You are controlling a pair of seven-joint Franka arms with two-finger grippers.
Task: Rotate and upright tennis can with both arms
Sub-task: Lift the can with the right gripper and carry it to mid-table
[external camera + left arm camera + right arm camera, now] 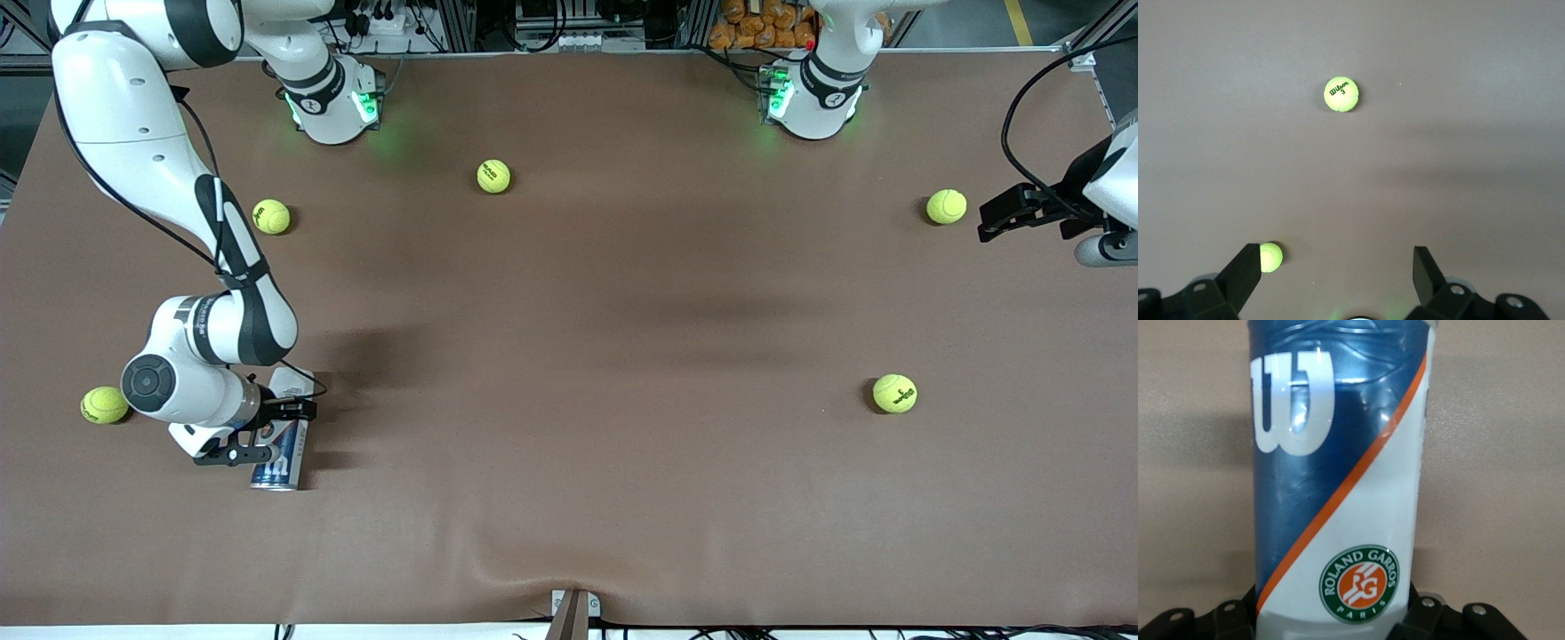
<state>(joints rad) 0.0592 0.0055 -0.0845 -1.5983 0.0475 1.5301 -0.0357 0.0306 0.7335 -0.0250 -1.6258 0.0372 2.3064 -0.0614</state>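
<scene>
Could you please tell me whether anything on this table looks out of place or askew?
The tennis can lies on its side near the right arm's end, clamped by the right gripper. Five tennis balls, such as one, sit scattered loose. The left gripper waits open.

Tennis can: lying on its side on the tabletop, at the right arm's end, one end toward the front camera.
Right tool: down at the can, clamped across its body.
Ball one: beside the can, closer to the table's edge at the right arm's end.
Ball two: farther from the front camera than the can.
Ball three: near the right arm's base.
Ball four: toward the left arm's end, well apart from the can.
Ball five: farther from the camera than ball four, just beside the left tool.
Left tool: waiting over the tabletop's left-arm end, fingers spread, nothing between them.
</scene>
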